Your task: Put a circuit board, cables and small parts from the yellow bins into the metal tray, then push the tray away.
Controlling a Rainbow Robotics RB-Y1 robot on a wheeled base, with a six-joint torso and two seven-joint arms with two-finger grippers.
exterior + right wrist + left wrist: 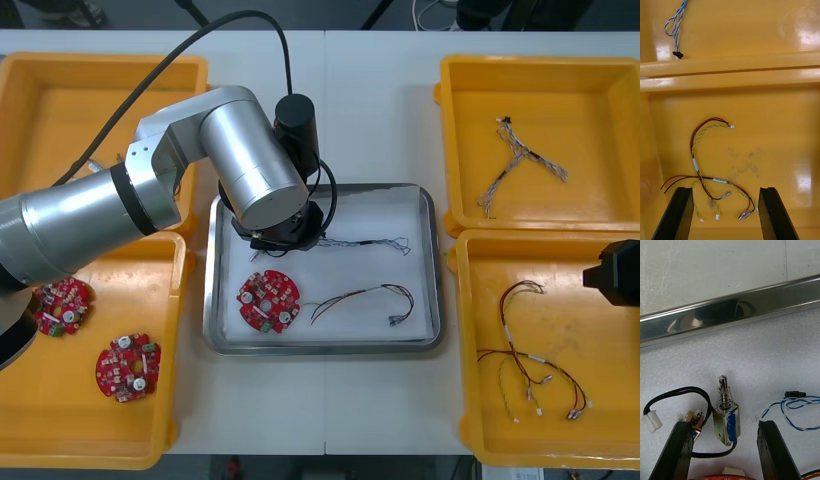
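Two sets of jaws stand spread wide, and neither has hold of anything. Your left jaws hang over the far left corner of the metal tray [320, 346], which sits mid-tabletop [380, 110] between the yellow bins [90, 110]. A small metal part [727, 422] with a spring and a black cable [688, 388] lies on the white lining between them, touching neither side. Just right of it lies a blue and white cable [797, 408]. Nearer you in the tray lie a red circuit board [269, 300] and a red and yellow cable [365, 298]. Your right jaws hover over the near right bin [610, 385], above its red and yellow cables [702, 165].
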